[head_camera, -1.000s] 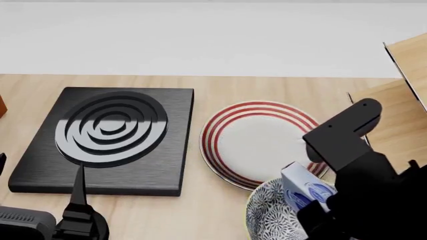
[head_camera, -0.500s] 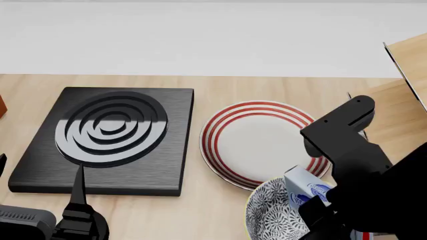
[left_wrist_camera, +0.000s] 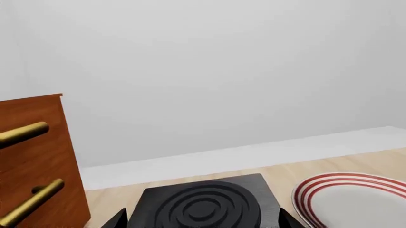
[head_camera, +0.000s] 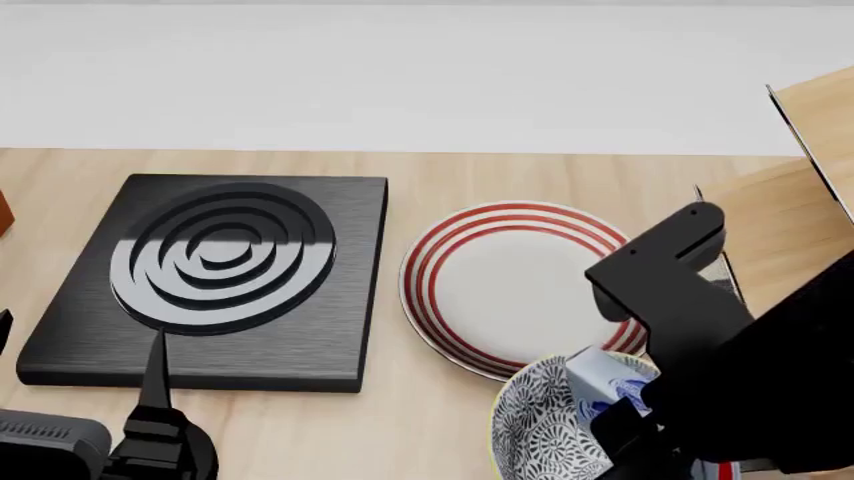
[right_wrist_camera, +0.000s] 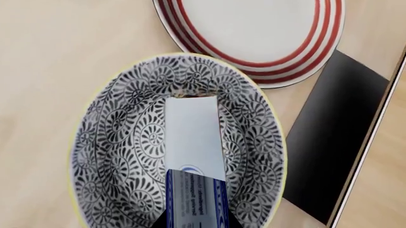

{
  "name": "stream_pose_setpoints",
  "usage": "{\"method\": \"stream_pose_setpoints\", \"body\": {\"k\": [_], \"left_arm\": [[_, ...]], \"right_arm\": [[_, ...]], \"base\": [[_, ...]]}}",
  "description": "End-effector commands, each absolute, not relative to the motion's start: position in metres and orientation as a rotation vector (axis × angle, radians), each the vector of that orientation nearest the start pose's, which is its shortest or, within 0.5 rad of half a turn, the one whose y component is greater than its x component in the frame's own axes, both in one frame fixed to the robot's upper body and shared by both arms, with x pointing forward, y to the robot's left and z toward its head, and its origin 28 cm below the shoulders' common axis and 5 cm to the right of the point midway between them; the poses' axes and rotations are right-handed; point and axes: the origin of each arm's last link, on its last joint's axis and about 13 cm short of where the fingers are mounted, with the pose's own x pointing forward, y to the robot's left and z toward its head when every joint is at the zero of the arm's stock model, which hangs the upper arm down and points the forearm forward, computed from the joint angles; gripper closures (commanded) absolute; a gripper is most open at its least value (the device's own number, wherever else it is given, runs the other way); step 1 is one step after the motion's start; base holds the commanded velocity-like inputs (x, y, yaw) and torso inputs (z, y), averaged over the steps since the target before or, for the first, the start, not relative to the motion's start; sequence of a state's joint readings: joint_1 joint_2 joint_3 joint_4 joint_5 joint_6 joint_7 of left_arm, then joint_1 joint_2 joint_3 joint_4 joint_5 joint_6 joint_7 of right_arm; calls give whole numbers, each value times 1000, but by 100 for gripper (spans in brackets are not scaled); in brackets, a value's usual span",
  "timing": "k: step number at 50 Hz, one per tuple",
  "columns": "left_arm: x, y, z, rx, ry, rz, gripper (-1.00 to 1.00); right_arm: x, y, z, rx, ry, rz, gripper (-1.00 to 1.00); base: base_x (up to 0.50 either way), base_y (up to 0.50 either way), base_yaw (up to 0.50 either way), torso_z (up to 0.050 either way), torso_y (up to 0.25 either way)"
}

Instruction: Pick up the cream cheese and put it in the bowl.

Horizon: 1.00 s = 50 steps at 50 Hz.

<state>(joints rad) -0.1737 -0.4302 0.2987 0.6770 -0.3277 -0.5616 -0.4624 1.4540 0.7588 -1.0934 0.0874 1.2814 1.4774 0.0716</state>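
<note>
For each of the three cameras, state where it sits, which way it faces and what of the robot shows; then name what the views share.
Head view: on the head, looking down at the black burner slab, striped plate, both arms.
Left wrist view: low, facing across the table to the wall, past the wooden cabinet; the gripper's two fingertips show at the bottom edge.
Right wrist view: straight down on the bowl and the cream cheese held over it by the gripper.
Shared: the plate, in all three.

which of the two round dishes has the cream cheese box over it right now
The blue-patterned bowl, not the red-striped plate beside it. The cream cheese is held over the bowl; the plate holds nothing.
</note>
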Motion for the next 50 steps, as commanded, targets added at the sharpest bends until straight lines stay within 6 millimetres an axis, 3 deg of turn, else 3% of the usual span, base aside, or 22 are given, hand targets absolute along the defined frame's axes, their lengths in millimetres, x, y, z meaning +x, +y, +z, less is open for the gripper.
{"method": "stream_pose_setpoints", "body": {"k": [1,50], "left_arm": [[203,209,134,141,-173,-14,-100],[206,209,131,141,-167,-12,-100]], "right_arm": [[299,-184,245,-508,982,397,100],[313,-182,222,-509,1035,416,100]], "base": [[0,0,0,0,0],[0,0,0,0,0]]}}
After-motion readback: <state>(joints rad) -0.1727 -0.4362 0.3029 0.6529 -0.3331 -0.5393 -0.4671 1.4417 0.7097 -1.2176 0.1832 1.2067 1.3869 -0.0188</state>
